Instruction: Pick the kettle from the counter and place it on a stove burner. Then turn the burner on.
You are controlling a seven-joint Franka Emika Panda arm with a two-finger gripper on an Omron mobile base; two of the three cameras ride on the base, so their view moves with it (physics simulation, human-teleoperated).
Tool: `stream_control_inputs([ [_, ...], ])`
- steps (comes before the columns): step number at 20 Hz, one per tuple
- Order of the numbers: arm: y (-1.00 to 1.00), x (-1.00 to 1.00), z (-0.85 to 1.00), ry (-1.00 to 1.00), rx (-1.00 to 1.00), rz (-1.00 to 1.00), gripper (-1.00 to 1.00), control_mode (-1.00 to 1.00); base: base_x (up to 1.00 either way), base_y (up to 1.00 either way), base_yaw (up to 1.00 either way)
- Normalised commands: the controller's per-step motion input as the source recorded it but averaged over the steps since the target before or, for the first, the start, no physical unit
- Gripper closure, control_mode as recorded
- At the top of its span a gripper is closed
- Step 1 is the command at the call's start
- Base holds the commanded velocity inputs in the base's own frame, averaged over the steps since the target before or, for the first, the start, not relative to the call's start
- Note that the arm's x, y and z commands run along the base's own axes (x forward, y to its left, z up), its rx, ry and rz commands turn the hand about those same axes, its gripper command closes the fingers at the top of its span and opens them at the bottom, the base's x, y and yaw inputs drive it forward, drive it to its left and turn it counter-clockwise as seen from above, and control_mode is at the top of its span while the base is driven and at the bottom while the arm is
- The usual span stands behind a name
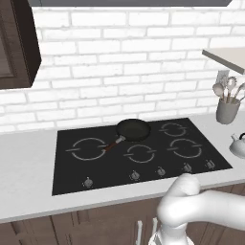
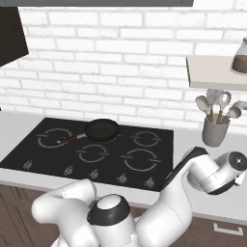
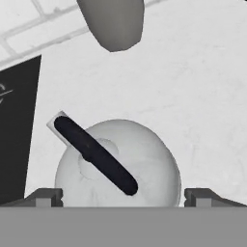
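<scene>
Left base view, wall: white brick runs behind everything, with a dark cabinet (image 1: 16, 43) at the upper left and a pale shelf (image 1: 227, 58) at the upper right.
Desk: the light grey desk (image 1: 26, 167) carries the stove and stretches to both sides of it.
Stove: the black stove (image 1: 139, 153) lies flat in the desk, a row of small silver knobs (image 1: 135, 175) along its near edge.
Burner: the largest ring, the burner (image 1: 89, 148), sits at the stove's left end and is bare.
Frying pan: a black frying pan (image 1: 133, 129) rests at the stove's back middle, its handle pointing toward the burner.
Utensil cup: a grey utensil cup (image 1: 227, 110) with spoons stands on the desk right of the stove, below the shelf.
Kettle: the kettle (image 1: 239, 145) stands on the desk just right of the stove, in front of the utensil cup; from above I see its rounded body and dark handle (image 3: 95, 155) running diagonally.
My hand: my hand (image 3: 123, 198) hangs directly over the kettle, fingertips (image 3: 44, 197) spread wide on either side of the body, holding nothing.
</scene>
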Motion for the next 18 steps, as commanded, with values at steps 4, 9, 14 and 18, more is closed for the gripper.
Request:
stream_control_inputs([
  [4,0.00,0.18,-0.11,0.00,0.00,0.00,-1.00,-1.00,0.00,0.00,0.00],
  [9,-0.05,0.11,-0.14,0.00,0.00,0.00,-1.00,-1.00,0.00,0.00,0.00],
  [14,-0.01,0.14,-0.17,0.00,0.00,0.00,-1.00,-1.00,0.00,0.00,0.00],
  [18,0.00,0.11,-0.11,0.00,0.00,0.00,1.00,-1.00,0.00,0.00,0.00],
])
